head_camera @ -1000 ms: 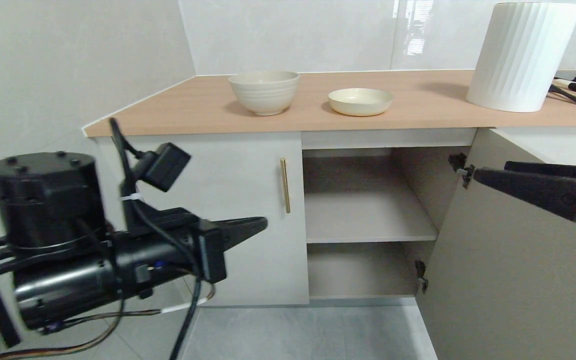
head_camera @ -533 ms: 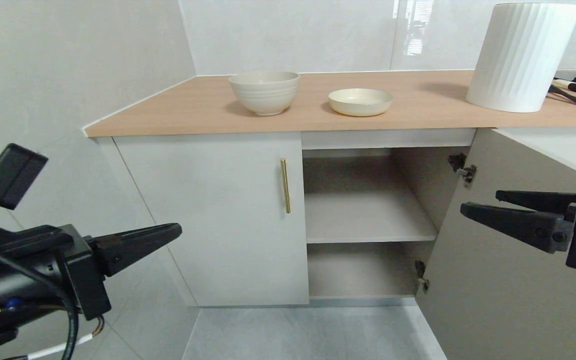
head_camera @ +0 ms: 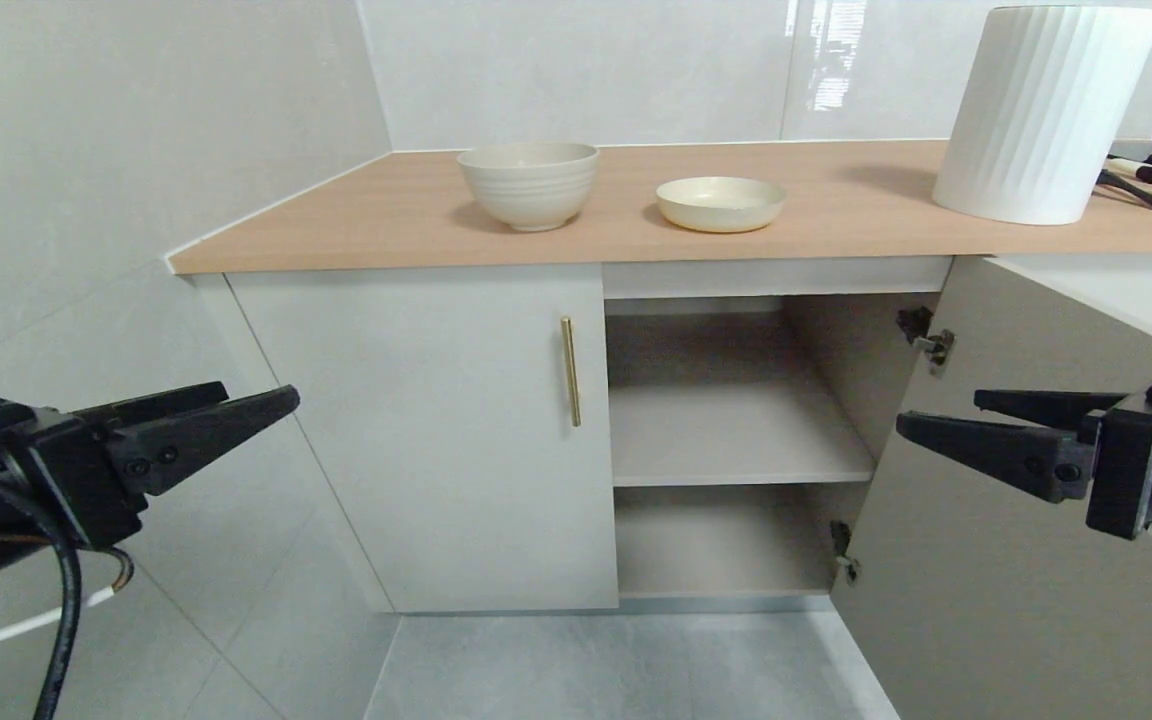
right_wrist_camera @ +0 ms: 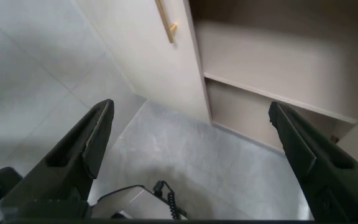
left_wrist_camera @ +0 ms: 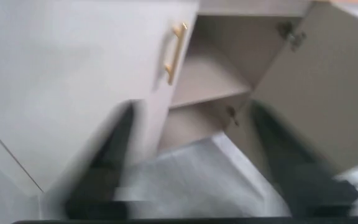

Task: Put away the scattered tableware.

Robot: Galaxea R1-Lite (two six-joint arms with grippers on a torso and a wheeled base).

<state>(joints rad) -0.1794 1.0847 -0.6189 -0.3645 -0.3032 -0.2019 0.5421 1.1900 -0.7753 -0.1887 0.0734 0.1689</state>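
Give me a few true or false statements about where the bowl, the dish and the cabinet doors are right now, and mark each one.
1. The bowl stands on the countertop, left of the shallow dish. True.
2. The cabinet's right door is shut. False: it stands open; the left door is the shut one.
3. The left gripper holds the bowl. False: it is open and holds nothing.
4. The right gripper is open. True.
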